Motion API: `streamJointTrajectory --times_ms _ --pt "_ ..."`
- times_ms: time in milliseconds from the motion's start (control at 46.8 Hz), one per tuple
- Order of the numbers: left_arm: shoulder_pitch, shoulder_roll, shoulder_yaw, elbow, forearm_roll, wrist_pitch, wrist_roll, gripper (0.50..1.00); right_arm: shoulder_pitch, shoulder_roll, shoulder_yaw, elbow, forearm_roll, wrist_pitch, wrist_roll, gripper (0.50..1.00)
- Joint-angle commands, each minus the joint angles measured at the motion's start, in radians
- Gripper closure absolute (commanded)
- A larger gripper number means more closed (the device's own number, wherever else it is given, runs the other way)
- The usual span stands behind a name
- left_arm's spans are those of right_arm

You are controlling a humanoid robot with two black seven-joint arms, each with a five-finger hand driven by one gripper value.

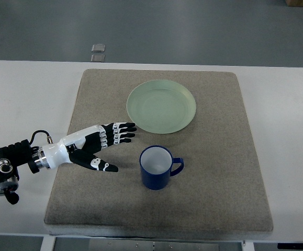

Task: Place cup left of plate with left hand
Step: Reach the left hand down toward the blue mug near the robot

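Left hand [96,146] wide, empty; cup [157,167] just past your fingertips.
You risked tipping it by hitting the rim.

The left arm [4,170] runs off the picture's left edge, and the table [20,104] (white) is cropped at 2 edges.

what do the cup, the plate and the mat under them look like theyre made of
Cup: likely glazed ceramic or enamel, judging by its smooth blue outside and white inside.
Plate: pale green and slightly translucent with a matte look, so probably frosted glass or plastic.
Mat: grey-brown with a fuzzy, speckled texture, like felt or short carpet.
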Motion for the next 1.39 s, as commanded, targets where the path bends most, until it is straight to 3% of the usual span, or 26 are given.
streamJointTrajectory --times_ms 0,513,812,1368 --pt "-0.003 -0.024 0.000 0.003 0.004 0.000 0.003 0.500 0.000 0.000 0.000 0.000 0.000 0.000 0.000 0.568" --pt "-0.017 -0.066 0.046 0.012 0.015 0.000 0.009 0.504 0.000 0.000 0.000 0.000 0.000 0.000 0.000 0.568" --pt "-0.035 -0.095 0.049 0.014 0.026 0.000 0.061 0.510 0.000 0.000 0.000 0.000 0.000 0.000 0.000 0.568" --pt "-0.046 -0.132 0.069 0.017 0.032 0.000 0.064 0.510 0.000 0.000 0.000 0.000 0.000 0.000 0.000 0.568"
